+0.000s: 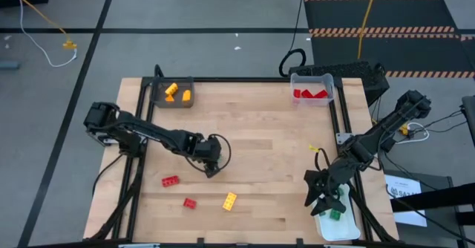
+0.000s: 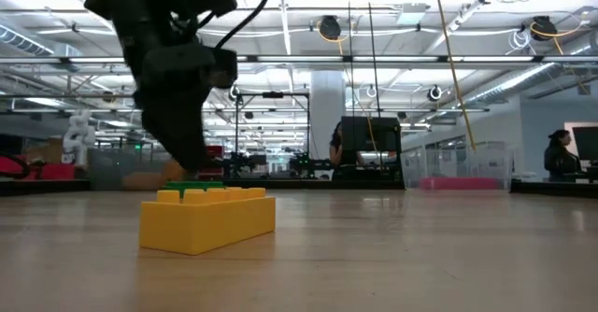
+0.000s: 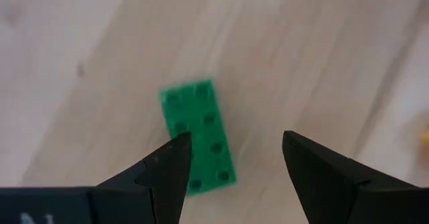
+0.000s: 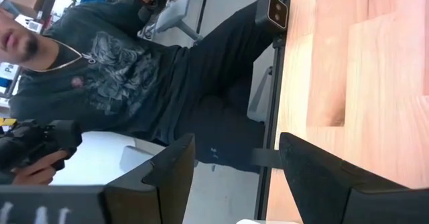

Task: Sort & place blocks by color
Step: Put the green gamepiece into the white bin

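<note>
The left gripper point(image 3: 231, 157), jaws apart, hovers over a flat green studded plastic block point(image 3: 199, 135) on the wooden table point(image 1: 260, 144); one finger seems above it, so centre before descending.

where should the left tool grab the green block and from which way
Take the green block across its two long sides, coming straight down from above. It lies flat on the wooden table, studs up, and is longer than it is wide, so the short span fits between the fingers. The open left tool sits off-centre, one finger overlapping the block; I would shift it first.
</note>
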You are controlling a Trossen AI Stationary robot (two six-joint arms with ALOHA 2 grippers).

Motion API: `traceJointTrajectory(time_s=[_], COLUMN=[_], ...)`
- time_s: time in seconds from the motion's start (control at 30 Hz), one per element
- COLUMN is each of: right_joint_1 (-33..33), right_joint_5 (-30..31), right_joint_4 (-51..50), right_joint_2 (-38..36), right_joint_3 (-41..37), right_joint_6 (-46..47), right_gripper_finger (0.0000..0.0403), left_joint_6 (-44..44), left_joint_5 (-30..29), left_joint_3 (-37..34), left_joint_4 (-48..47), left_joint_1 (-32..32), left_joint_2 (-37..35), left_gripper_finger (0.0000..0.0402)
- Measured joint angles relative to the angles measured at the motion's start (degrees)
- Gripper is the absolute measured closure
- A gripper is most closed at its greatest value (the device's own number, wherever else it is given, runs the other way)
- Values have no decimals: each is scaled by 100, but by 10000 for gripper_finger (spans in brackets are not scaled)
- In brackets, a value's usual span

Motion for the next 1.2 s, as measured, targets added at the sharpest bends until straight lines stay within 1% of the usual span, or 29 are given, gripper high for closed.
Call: traceJointTrajectory(time_s=[0.07, 0.13, 0.3, 0.4, 0.5, 0.57, 0.63, 0.73, 0.83, 1.0, 1.1, 1.2], right_joint_1=[0, 0, -4, -4, -3, -2, -2, -2, -2, -68, -160, -276], right_joint_5=[2, 9, 11, 11, 11, 15, 21, 28, 37, 48, 104, 411], right_joint_4=[3, -2, 4, 5, 5, 3, 4, 6, 0, -10, 0, 5], right_joint_2=[-2, 0, 0, 0, 0, 0, 0, 0, -2, -2, 0, -2], right_joint_3=[0, 0, 0, 0, 0, 0, 0, 0, 0, 0, 0, 0], right_joint_6=[0, -9, 2, 3, 2, -12, -13, -13, -32, -189, -364, -892], right_gripper_finger=[195, 195, 195, 195, 195, 195, 195, 195, 195, 195, 195, 195], left_joint_6=[-108, -164, -316, -370, -386, -336, -265, -268, -275, -237, -125, 118], left_joint_5=[0, -120, -648, -713, -691, -733, -761, -810, -792, -760, -731, -693], left_joint_3=[-10, 21, -45, 19, -34, 6, 1, 14, 20, 54, 114, 161], left_joint_4=[-119, -102, -202, -1, -174, 12, -2, 120, 211, 242, 205, 343], left_joint_1=[-62, -79, -90, -78, -80, -80, -82, -85, -84, -91, -84, -73], left_joint_2=[147, 282, 527, 468, 515, 555, 585, 788, 982, 1057, 894, 659], left_gripper_finger=[165, 165, 165, 165, 165, 165, 165, 166, 183, 259, 261, 261])
